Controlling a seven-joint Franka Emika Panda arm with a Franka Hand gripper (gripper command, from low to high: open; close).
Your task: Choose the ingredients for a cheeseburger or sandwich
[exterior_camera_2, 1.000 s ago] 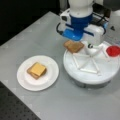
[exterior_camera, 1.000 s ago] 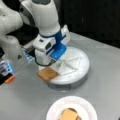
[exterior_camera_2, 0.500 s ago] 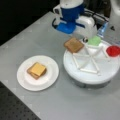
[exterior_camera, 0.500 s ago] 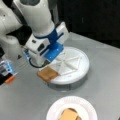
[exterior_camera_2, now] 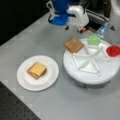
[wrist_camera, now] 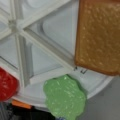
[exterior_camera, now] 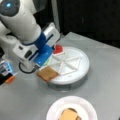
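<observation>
- The gripper (exterior_camera: 40,63) has slid away from the middle of the tray (exterior_camera: 83,71) over the last second. It now hangs at the tray's edge, by a front view's left.
- In a front view, the gripper (exterior_camera_2: 72,27) is above the tray (exterior_camera_2: 75,72) and a bit to the left of it. It is no longer right over the spokes.
- The gripper is spread open. Its tips do not show in the wrist view.
- The bread (exterior_camera: 48,73) lies flat on the tray's rim and pokes out a little over the edge. It has not moved. It is the thing nearest the gripper, just below it.
- In the wrist view, the bread (wrist_camera: 98,37) sits at the top right. The green piece (wrist_camera: 65,97) and the red piece (wrist_camera: 7,85) are on the tray (wrist_camera: 100,85) too.
- The plate (exterior_camera_2: 23,80) is well apart from the tray. It has a small stack on it with the cheese (exterior_camera_2: 37,68) on top and brown bread under it.
- So the sandwich looks part made. It has no top slice yet, and that slice seems to be the bread on the tray.
</observation>
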